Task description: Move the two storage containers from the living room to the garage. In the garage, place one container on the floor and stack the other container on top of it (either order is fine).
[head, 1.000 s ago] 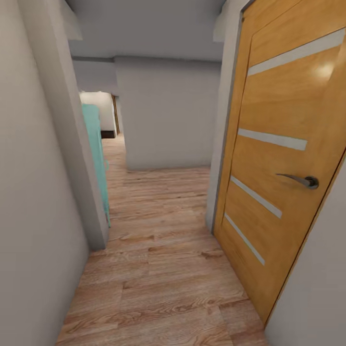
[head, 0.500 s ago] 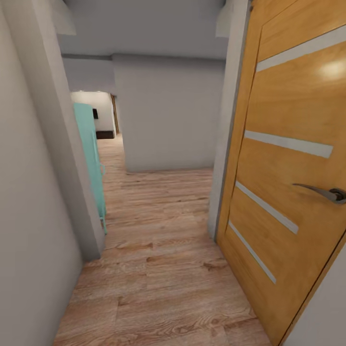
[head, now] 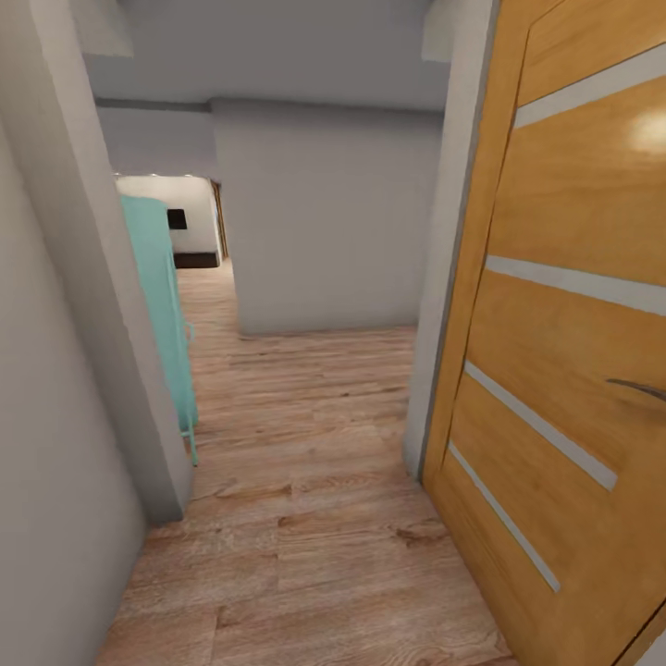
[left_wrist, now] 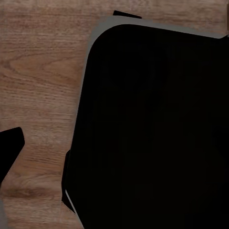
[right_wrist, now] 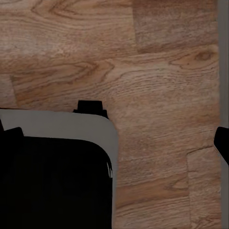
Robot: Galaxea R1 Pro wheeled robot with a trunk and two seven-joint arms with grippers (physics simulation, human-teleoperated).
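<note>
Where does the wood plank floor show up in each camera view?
Head view: wood plank floor runs up the middle, between the teal cabinet and the orange door.
Left wrist view: planks beside the black robot body.
Right wrist view: planks around that body.
Shared landmark: the wood grain; both wrist views share the grey-rimmed black body.

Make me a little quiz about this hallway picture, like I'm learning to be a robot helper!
1. True or false: the floor is wood planks.
2. Which colour is the thing poking out past the left wall corner? A) teal B) red C) black
3. Fill in: the wooden door stands on the ____ side of the head view.

Key: 1 true; 2 A; 3 right.
</note>
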